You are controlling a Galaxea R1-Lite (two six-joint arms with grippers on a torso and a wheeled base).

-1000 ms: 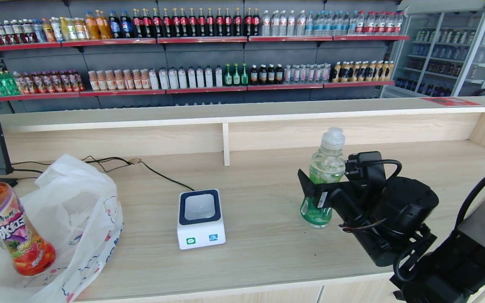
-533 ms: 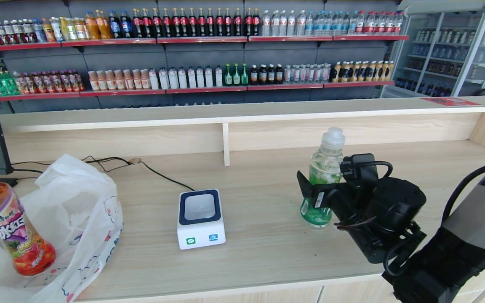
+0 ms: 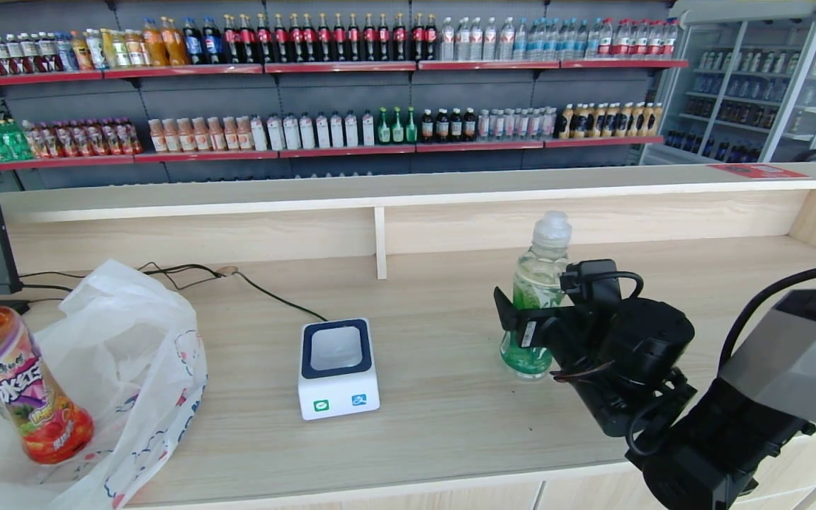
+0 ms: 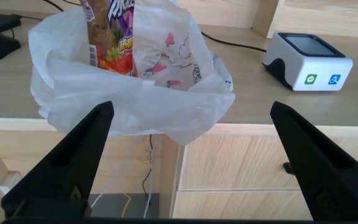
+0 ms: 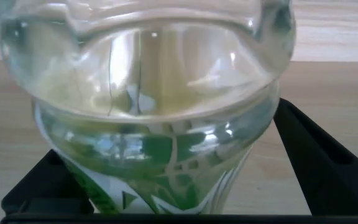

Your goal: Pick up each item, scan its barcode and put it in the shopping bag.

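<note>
A clear bottle with a green label and pale cap [image 3: 539,273] stands upright at the right of the wooden counter [image 3: 436,397], its base at or just above the surface. My right gripper [image 3: 532,319] is still open around its lower body; in the right wrist view the bottle [image 5: 148,93] sits between the dark fingers [image 5: 319,168]. A red tea bottle with a purple cap [image 3: 18,382] stands inside the white shopping bag [image 3: 132,340] at the left. The white barcode scanner [image 3: 337,367] sits mid-counter. My left gripper [image 4: 185,162] is open, low in front of the bag [image 4: 166,99], holding nothing.
A black cable [image 3: 266,294] runs from behind the bag toward the scanner. A raised wooden ledge [image 3: 380,205] backs the counter, with drink shelves behind it. Bare counter lies between scanner and green-label bottle. The scanner [image 4: 307,53] lies to the right of the bag in the left wrist view.
My right gripper has shifted left, and the green-label bottle has moved with it. The bag, tea bottle and scanner have stayed put.
</note>
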